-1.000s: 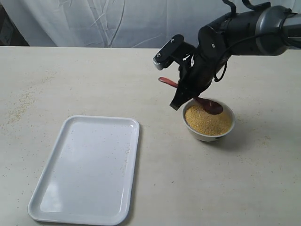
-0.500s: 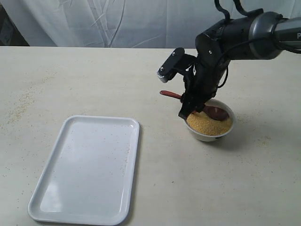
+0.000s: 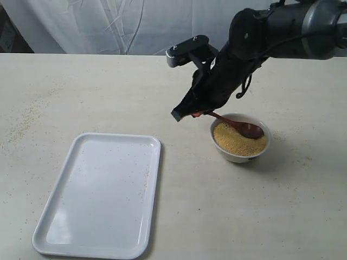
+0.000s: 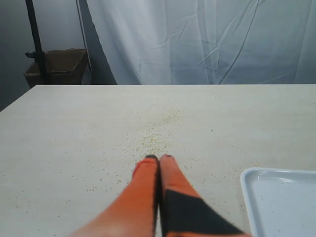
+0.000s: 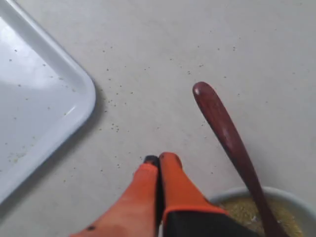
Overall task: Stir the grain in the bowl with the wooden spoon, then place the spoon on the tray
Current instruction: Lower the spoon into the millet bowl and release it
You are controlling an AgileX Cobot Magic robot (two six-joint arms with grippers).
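Observation:
The small white bowl [image 3: 239, 156] holds a mound of yellow grain [image 3: 238, 143]. The dark red wooden spoon [image 3: 238, 125] lies with its scoop on the grain and its handle leaning out over the bowl's left rim. My right gripper [image 3: 179, 115] hangs left of the bowl, shut, beside the handle and not holding it. In the right wrist view the shut gripper [image 5: 159, 159] sits next to the spoon handle [image 5: 222, 128], with the bowl rim [image 5: 296, 196] and tray corner [image 5: 29, 98] visible. My left gripper [image 4: 159, 158] is shut over bare table. The white tray [image 3: 103, 189] lies at the front left.
Loose grains are scattered on the table at the far left [image 3: 24, 119] and ahead of the left gripper [image 4: 158, 136]. Specks also dot the tray. A white curtain backs the table; a cardboard box [image 4: 54, 66] stands beyond its edge.
My right gripper has swung up and to the left, off the bowl's rim. The spoon stays behind in the bowl, its handle now free of the fingers.

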